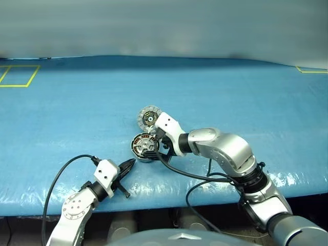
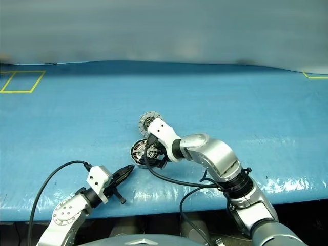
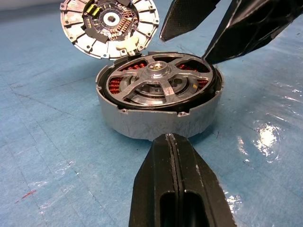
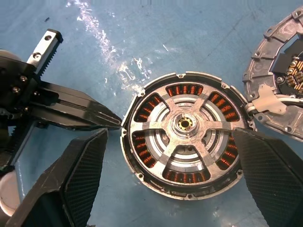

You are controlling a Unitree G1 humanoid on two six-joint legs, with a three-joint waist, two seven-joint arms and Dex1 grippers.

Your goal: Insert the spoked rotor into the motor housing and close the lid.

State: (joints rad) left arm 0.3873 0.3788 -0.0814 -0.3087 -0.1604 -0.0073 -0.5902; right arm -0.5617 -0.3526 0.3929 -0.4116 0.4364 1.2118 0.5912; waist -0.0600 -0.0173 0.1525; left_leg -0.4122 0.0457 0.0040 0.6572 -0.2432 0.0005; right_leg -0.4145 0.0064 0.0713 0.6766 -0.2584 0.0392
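Fingers of the left gripper (image 3: 174, 156) are pressed together, their tip resting just beside the outer wall of the motor housing (image 3: 158, 120); contact cannot be confirmed. Fingers of the right gripper (image 4: 173, 163) are spread wide, one on either side of the housing, holding nothing. The spoked rotor (image 4: 183, 125) sits seated inside the housing, copper windings visible between its spokes. The lid (image 3: 109, 26) stands open, tilted back from the housing's rim at the hinge side, inner face exposed. The housing rests on the blue-covered desk (image 1: 230, 97).
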